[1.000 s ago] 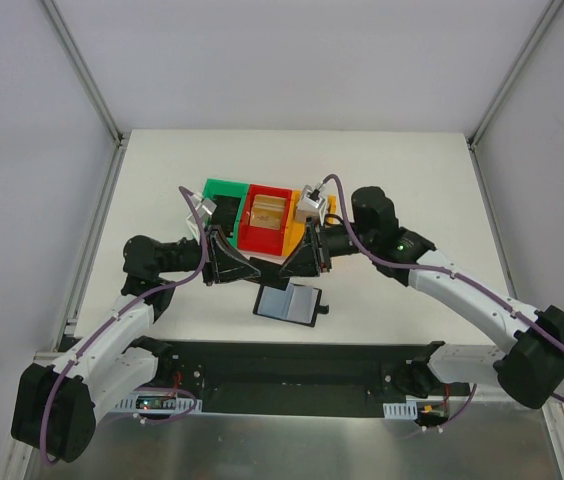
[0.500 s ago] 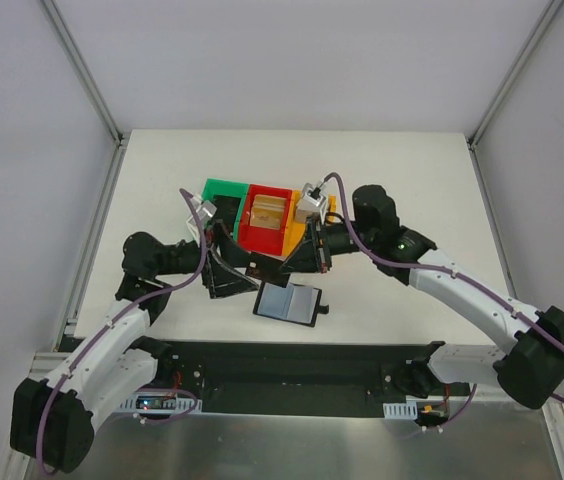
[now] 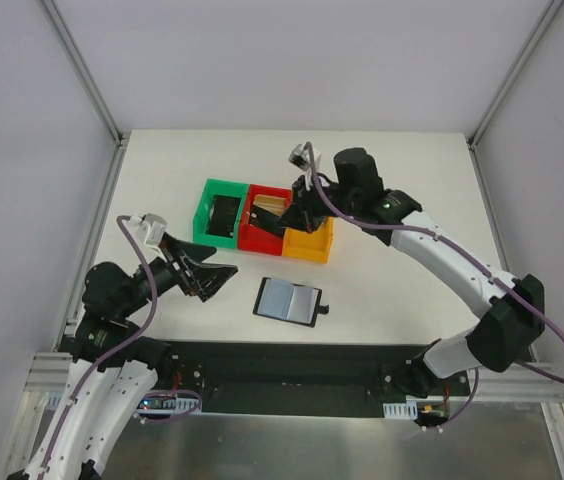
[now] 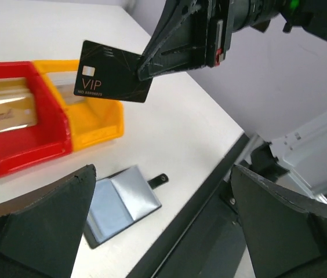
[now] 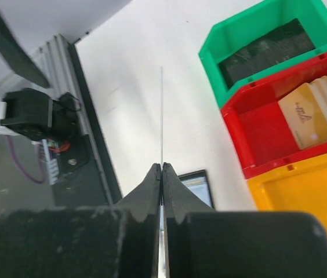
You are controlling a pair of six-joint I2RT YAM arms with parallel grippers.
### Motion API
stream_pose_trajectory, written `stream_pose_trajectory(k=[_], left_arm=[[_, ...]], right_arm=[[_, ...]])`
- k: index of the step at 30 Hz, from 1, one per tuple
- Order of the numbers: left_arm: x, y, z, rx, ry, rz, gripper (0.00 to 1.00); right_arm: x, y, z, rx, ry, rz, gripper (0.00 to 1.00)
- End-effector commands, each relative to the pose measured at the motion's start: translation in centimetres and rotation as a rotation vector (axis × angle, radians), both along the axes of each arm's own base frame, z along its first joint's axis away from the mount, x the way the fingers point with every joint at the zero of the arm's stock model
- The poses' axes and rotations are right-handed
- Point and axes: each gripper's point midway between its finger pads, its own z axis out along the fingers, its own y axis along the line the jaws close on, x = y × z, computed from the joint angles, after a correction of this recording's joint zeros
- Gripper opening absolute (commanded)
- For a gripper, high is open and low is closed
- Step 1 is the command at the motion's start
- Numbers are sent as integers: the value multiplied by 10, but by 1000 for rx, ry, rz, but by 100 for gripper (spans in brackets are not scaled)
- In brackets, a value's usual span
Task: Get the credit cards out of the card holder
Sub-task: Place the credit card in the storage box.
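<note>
The card holder lies open and flat on the white table, grey-blue panels up, also seen in the left wrist view. My right gripper hangs above the bins, shut on a black credit card marked VIP. The right wrist view shows that card edge-on, sticking out beyond the closed fingertips. My left gripper is open and empty, raised at the left, well apart from the card holder. A tan-gold credit card lies in the red bin.
Three bins stand in a row behind the card holder: green with a black object inside, red, and orange. A black rail runs along the table's near edge.
The left gripper opened, let go of the black card and drew back to the left. The right gripper closed on the card and carried it back over the bins.
</note>
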Motion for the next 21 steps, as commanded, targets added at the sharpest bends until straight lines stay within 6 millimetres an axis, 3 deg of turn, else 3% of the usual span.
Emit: stream_pose_trajectory(k=[1,7,14,21], left_arm=[[12,33,-31,69,92,242,99],[6,47,-38,75,92,315,99],[1,54,-38,70,98,350,99],[-5,64,-35,62,79,404,99]], right_arm=[[27,17,-12,-46,-195,81,0],[51,45,-30,-54,-254,175,0],[76,86,-25,42,-290,216,0],[84,121,-47,47,-282,263,0]])
